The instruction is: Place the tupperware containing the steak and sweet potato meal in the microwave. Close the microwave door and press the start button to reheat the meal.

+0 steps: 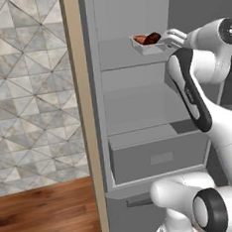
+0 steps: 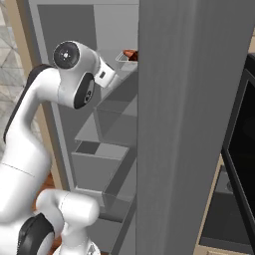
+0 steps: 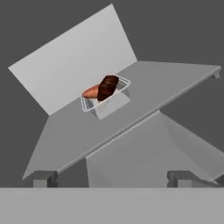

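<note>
A white robot arm w/ dark joints (image 1: 190, 89) reaches into an open grey fridge-type cabinet (image 1: 133, 116), its two-finger gripper (image 3: 114, 179) spread to its widest and holding nothing; both dark fingertips (image 3: 43, 178) stand well apart at the bottom of the hand view, short of the container.

The small shallow translucent grey-white tupperware tray (image 3: 105, 98) sits on the upper grey shelf (image 3: 144, 96) of the cabinet, near the light grey back wall (image 3: 74, 61). Inside it lie the dark brown rounded steak (image 3: 108, 86) and, just beside it, the orange-red oblong sweet potato (image 3: 91, 91), partly hidden behind the meat in the hand view.

In the left base view the tray (image 1: 147, 45) rests near the middle of the top shelf, steak (image 1: 152, 38) to the right of the sweet potato (image 1: 140, 38), w/ the arm's white wrist close beside it. Below are a second shelf and a grey drawer box (image 1: 159, 156).

In the right base view the tray (image 2: 125, 58) peeks out from behind the open grey cabinet door (image 2: 194, 124). At far right, the edge of a black appliance w/ dark glass (image 2: 244, 149); cannot tell which one it is. Patterned grey tile wall (image 1: 31, 95) and wood floor (image 1: 47, 218) at left.
</note>
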### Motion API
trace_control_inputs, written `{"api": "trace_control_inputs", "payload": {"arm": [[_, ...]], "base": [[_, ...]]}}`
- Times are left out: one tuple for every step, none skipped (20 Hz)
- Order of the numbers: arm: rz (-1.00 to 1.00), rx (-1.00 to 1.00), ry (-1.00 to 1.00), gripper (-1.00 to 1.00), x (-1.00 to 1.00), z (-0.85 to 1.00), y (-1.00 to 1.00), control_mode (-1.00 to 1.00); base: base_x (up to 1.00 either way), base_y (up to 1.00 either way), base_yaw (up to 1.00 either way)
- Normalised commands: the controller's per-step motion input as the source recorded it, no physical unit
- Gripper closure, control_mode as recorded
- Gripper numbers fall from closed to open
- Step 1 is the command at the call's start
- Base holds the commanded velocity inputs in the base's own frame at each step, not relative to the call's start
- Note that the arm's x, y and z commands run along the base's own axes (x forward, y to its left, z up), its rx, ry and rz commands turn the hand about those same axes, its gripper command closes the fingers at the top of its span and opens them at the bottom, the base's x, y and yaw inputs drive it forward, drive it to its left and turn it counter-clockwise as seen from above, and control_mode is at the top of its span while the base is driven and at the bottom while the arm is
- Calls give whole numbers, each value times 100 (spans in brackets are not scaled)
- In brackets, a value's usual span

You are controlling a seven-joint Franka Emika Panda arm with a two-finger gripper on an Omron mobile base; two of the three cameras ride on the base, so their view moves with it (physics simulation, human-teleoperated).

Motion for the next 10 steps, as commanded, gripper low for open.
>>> {"api": "trace_control_inputs", "payload": {"arm": [[0,7,1,-100,33,0,-20,-100],[0,8,0,-100,33,0,-20,-100],[0,8,0,-100,34,0,-18,-100],[0,8,0,-100,33,0,-19,-100],[0,8,1,-100,34,0,-17,-100],[0,9,1,-100,34,0,-11,-100],[0,9,2,-100,34,0,-9,-100],[0,8,2,-100,34,0,-4,-100],[0,7,4,-100,38,0,-2,-100],[0,7,5,-100,42,0,0,-100]], "base": [[0,0,0],[0,0,0],[0,0,0],[0,0,0],[0,0,0],[0,0,0],[0,0,0],[0,0,0],[0,0,0],[0,0,0]]}}
